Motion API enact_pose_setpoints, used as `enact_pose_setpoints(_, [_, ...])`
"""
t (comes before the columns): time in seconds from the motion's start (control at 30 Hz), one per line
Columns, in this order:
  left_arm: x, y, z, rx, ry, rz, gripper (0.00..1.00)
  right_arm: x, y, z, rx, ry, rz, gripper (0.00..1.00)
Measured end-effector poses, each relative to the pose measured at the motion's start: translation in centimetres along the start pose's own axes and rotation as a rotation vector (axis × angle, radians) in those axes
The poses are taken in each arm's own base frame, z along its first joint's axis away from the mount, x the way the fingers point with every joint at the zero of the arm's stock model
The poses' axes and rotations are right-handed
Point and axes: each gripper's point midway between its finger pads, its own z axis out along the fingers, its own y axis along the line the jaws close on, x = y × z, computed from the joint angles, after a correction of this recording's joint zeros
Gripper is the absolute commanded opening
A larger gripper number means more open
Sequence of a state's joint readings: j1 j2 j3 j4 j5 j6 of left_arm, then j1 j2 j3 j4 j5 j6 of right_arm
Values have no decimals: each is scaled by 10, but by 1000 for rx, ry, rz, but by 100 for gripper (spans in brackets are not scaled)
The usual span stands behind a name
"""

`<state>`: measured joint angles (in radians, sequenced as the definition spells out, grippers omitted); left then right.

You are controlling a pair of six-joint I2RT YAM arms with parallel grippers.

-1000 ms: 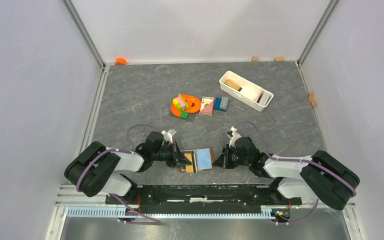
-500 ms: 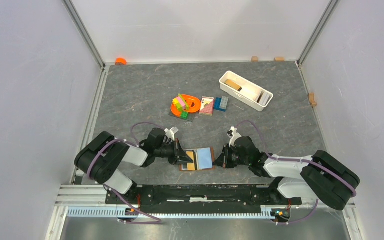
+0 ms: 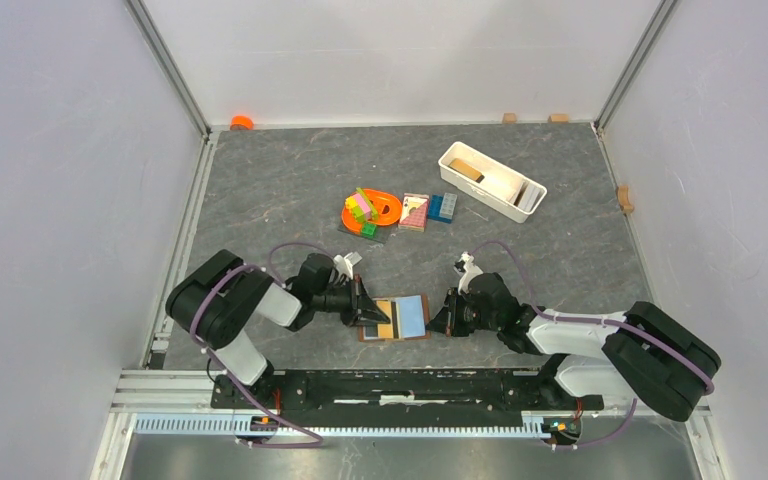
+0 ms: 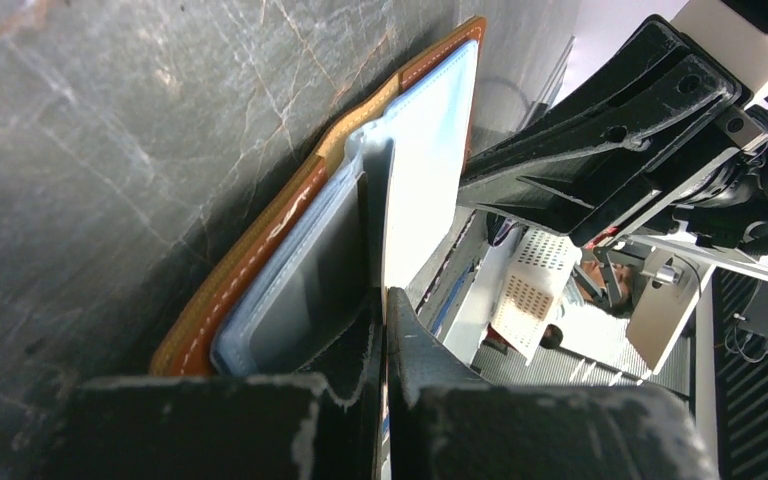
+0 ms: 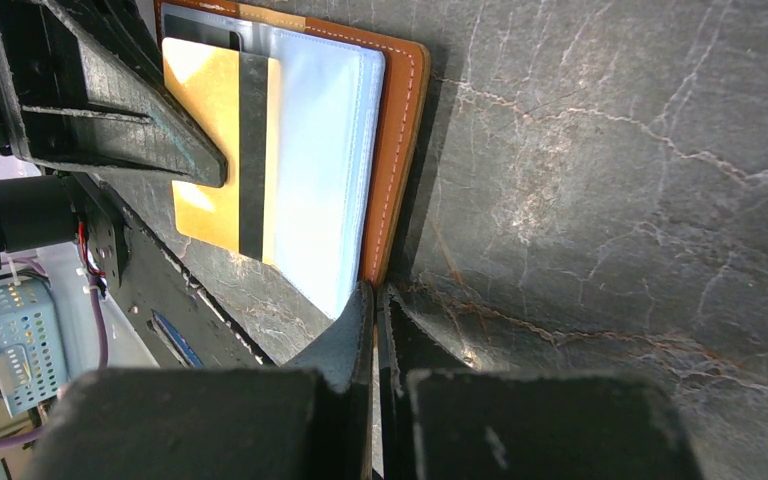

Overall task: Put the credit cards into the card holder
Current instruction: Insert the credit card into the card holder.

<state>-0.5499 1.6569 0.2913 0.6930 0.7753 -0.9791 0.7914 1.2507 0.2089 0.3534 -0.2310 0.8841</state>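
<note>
Pinching a tan card (image 5: 210,150) over the holder (image 5: 405,150), the left hand (image 3: 372,317) must slot it in while the shut right hand (image 3: 437,324) braces the holder's edge.

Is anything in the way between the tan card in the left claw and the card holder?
Nothing visible. The tan card, pinched in the left claw, lies over the clear sleeve of the open card holder; the right claw sits shut at the holder's far edge, off the card.

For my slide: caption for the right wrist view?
Right gripper shut at the edge of the open card holder; left gripper holds a gold credit card over its clear sleeves.
</note>
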Motion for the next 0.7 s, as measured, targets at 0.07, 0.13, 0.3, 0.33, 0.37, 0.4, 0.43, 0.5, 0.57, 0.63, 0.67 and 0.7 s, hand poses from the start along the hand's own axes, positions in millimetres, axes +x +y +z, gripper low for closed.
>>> enact_pose_setpoints(0.07, [-1, 0, 1, 4, 2, -2, 2, 0, 0, 0, 1, 0, -1, 0])
enact_pose_setpoints(0.13, [-3, 0, 1, 7, 4, 0, 2, 0, 0, 0, 2, 0, -1, 0])
enact_pose_setpoints(0.3, [-7, 1, 3, 8, 0, 24, 2, 0, 0, 0, 3, -1, -1, 0])
enact_pose_setpoints(0.33, [-9, 1, 3, 8, -1, 33, 2, 0, 0, 0, 3, -1, -2, 0])
enact_pose_setpoints(0.37, [-9, 1, 3, 7, -1, 38, 2, 0, 0, 0, 3, -1, -3, 0])
enact_pose_setpoints(0.4, [-10, 1, 3, 7, -1, 42, 2, 0, 0, 0, 3, -2, -4, 0])
enact_pose_setpoints(0.43, [-11, 1, 3, 7, -1, 47, 2, 0, 0, 0, 4, -1, -5, 0])
enact_pose_setpoints(0.5, [-11, 2, 4, 5, 1, 52, 2, 0, 0, 0, 4, -2, -8, 0])
enact_pose_setpoints(0.57, [-11, 3, 4, 5, 2, 51, 2, 0, 0, 0, 4, -1, -11, 0])
enact_pose_setpoints(0.63, [-11, 3, 5, 5, 3, 51, 2, 0, 0, 0, 4, -1, -13, 0])
enact_pose_setpoints(0.67, [-10, 3, 5, 5, 4, 52, 2, 0, 0, 0, 5, 0, -13, 0])
enact_pose_setpoints(0.7, [-9, 3, 5, 3, 6, 53, 2, 0, 0, 0, 5, 0, -14, 0])
